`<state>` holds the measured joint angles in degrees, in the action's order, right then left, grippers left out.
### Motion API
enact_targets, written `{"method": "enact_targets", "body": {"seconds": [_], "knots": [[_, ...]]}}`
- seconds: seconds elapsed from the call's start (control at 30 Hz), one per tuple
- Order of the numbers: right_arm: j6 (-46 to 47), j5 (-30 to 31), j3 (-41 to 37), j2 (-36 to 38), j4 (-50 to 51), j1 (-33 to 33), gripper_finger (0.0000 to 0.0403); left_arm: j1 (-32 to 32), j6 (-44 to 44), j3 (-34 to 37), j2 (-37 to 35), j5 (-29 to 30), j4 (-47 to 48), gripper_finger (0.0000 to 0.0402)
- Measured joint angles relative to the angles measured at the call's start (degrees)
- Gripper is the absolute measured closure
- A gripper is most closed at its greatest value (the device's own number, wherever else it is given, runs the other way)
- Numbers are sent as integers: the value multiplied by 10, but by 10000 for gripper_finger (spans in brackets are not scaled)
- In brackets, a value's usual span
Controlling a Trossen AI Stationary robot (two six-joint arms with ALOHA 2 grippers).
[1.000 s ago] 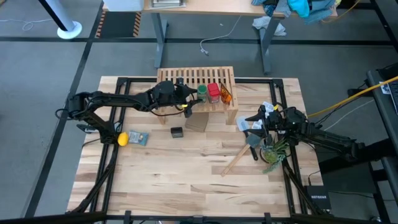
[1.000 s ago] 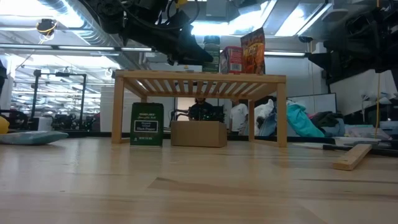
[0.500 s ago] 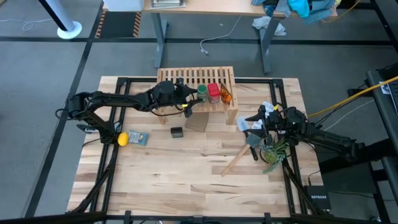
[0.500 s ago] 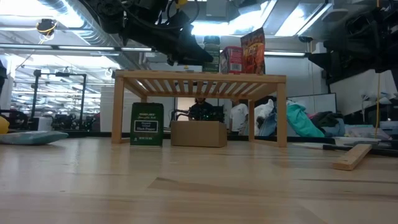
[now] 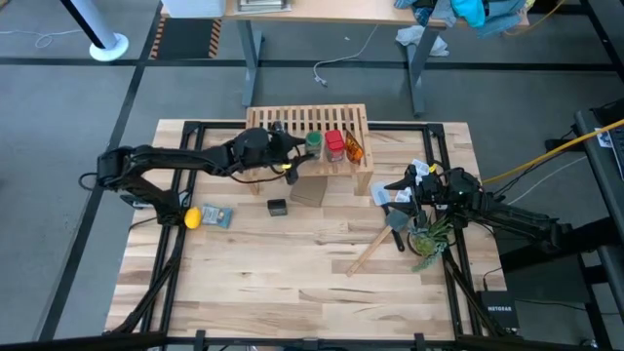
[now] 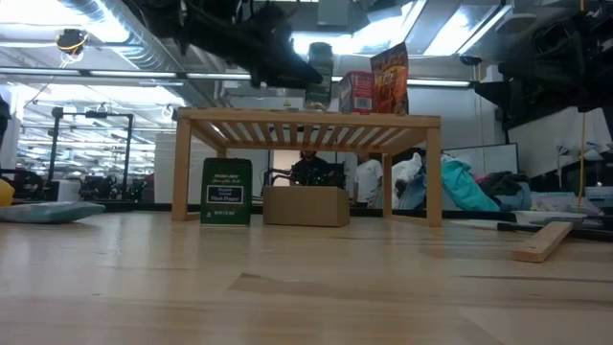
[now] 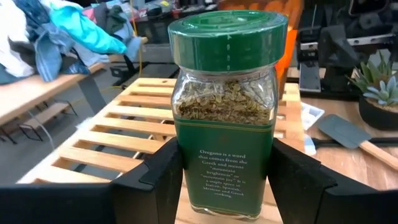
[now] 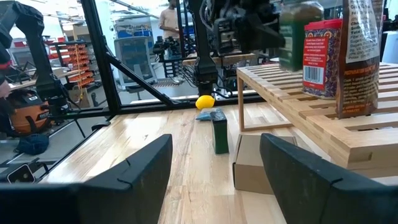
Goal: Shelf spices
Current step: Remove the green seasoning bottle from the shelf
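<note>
Green-lidded oregano jar (image 7: pixel 225 112) is held upright just above the slatted top of the wooden shelf (image 5: pixel 308 124), just beside the red jar (image 5: pixel 334 144), with the orange packet (image 5: pixel 354 148) on the red jar's other side. My left jaws (image 5: pixel 292 148) are closed on the oregano jar: in the left wrist view one finger flanks each side of the glass.

Remaining work, as I judge it: the dark grey-black jar (image 5: pixel 277 207) lies on the table (image 5: pixel 292 283) in front of the shelf, well apart from the other three containers. A green box (image 6: pixel 226 192) stands in front of the shelf, and a cardboard box (image 6: pixel 306 205) sits partly under its front edge.

My right jaws (image 5: pixel 395 192) are parked open to the right of the shelf, near the small plant (image 5: pixel 427 237).

Hazards from this position:
- Withdrawal off-axis. If a finger drags the glass, the oregano jar could tip or slide toward the shelf edge.
- Neighbour contact. The red jar stands close; a sideways swing of my left jaws could knock it into the orange packet.
- Slat gaps. A jar base set partly over a gap may rock.
</note>
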<state>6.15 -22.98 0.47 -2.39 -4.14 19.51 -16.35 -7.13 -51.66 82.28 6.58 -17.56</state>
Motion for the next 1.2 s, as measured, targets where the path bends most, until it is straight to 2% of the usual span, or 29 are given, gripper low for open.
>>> {"method": "enact_targets", "body": {"seconds": [0.3,0.7,0.97,1.2], "knots": [[0,0,0,0,0,0,152,64,-9,0,-68,99,74,215],[0,0,0,0,0,0,152,232,89,0,-174,350,268,216],[0,0,0,0,0,0,152,374,246,0,-193,536,420,216],[0,0,0,0,0,0,152,483,442,53,-194,648,496,216]]}}
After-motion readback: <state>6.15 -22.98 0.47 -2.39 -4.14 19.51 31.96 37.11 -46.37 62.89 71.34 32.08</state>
